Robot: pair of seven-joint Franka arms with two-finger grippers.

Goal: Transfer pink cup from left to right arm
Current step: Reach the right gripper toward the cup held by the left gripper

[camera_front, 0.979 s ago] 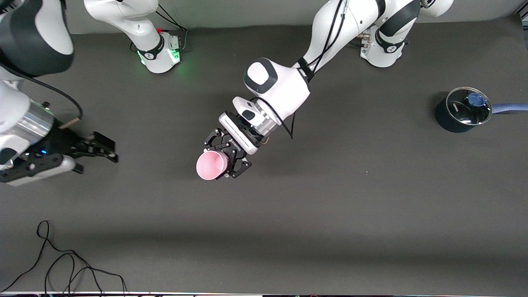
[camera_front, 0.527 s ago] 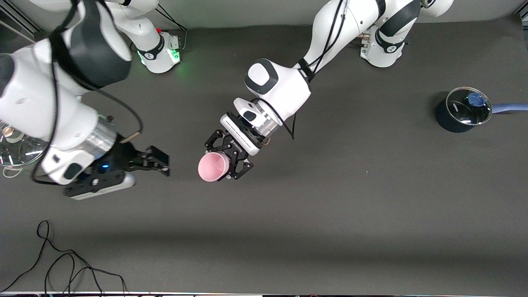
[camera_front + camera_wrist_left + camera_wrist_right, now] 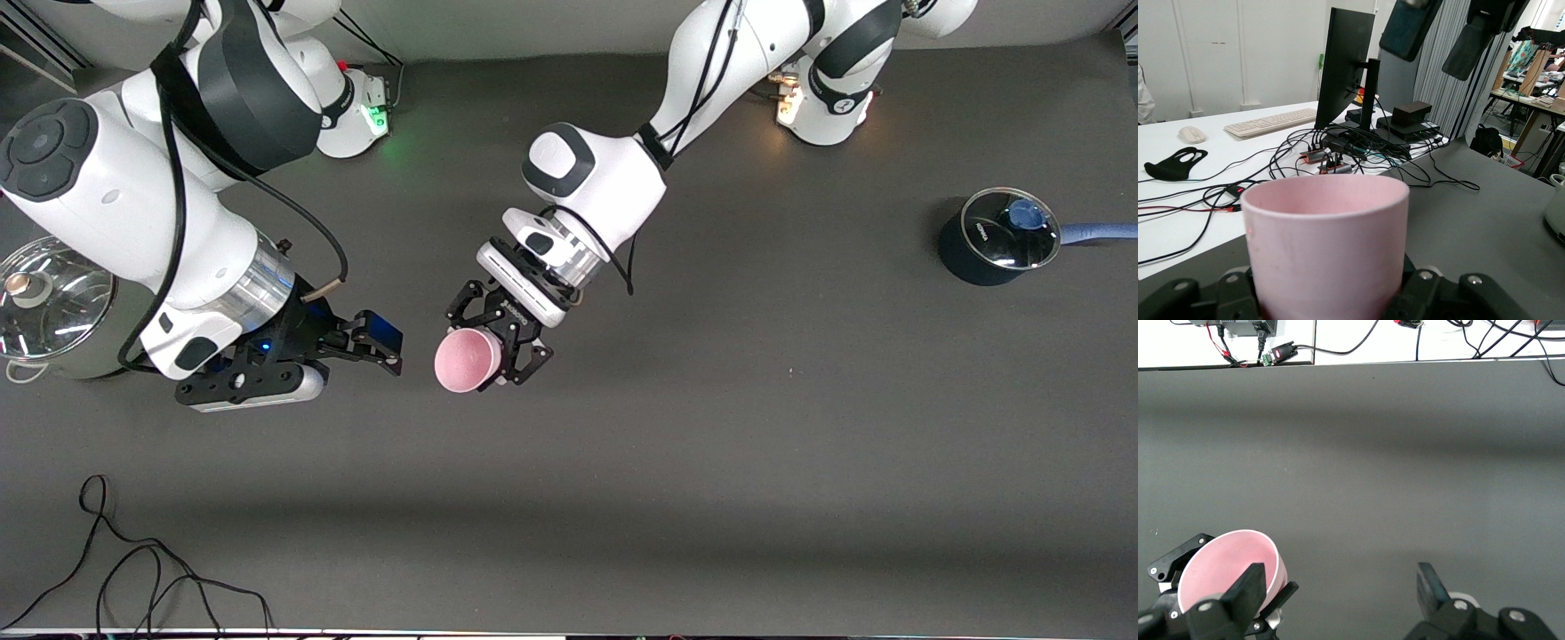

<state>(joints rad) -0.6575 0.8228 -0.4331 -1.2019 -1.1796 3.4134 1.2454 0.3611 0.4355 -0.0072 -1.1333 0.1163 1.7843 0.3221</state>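
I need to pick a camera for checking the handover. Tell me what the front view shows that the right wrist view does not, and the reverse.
Only the front view shows both arms whole, the dark blue pot with a glass lid toward the left arm's end of the table, the steel pot at the right arm's end, and a loose black cable.

Only the right wrist view shows wires and connectors off the table's edge.

Both show the pink cup held tipped in the left gripper, and the open right gripper beside it, not touching.
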